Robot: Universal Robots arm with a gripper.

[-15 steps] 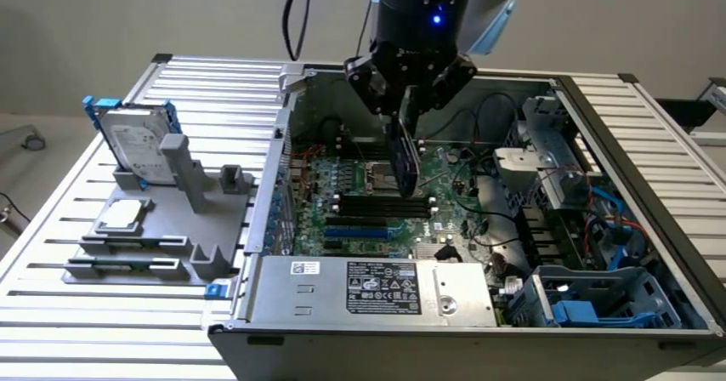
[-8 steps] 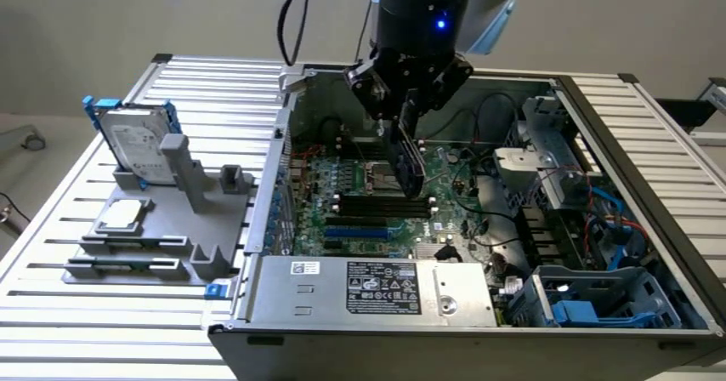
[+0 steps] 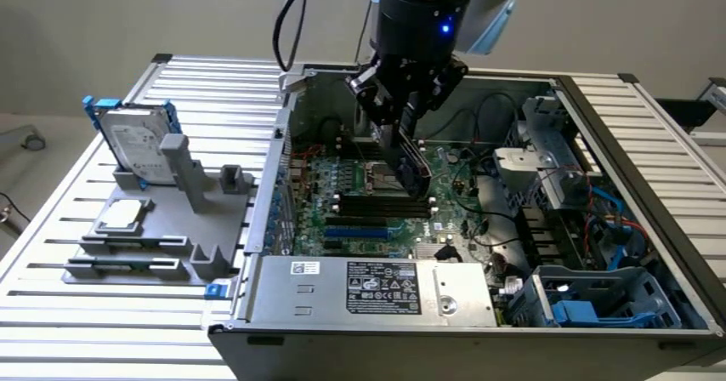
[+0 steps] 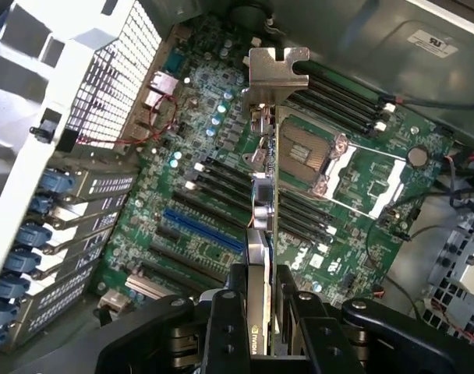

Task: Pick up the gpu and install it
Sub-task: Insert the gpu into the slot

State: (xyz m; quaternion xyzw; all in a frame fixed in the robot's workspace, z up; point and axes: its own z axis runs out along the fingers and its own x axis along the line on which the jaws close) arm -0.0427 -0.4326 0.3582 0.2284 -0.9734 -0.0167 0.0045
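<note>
My gripper (image 3: 400,113) hangs inside the open computer case (image 3: 635,168), shut on the gpu (image 3: 411,156). The card hangs edge-down just above the green motherboard (image 3: 375,207), near the empty CPU socket (image 3: 386,175). In the wrist view the gpu (image 4: 264,234) runs edge-on away from my gripper (image 4: 260,319), with its silver end bracket (image 4: 277,74) at the far end. The black fingers (image 4: 224,315) clamp both faces of the card. A blue expansion slot (image 4: 202,230) lies on the board beside the card, apart from it.
A grey fixture (image 3: 148,253) on the slatted table at the exterior view's left holds a silver hard drive in a blue frame (image 3: 136,147) and a small square CPU chip (image 3: 122,215). The power supply (image 3: 369,287), drive cages (image 3: 601,300) and cables (image 3: 499,228) crowd the case.
</note>
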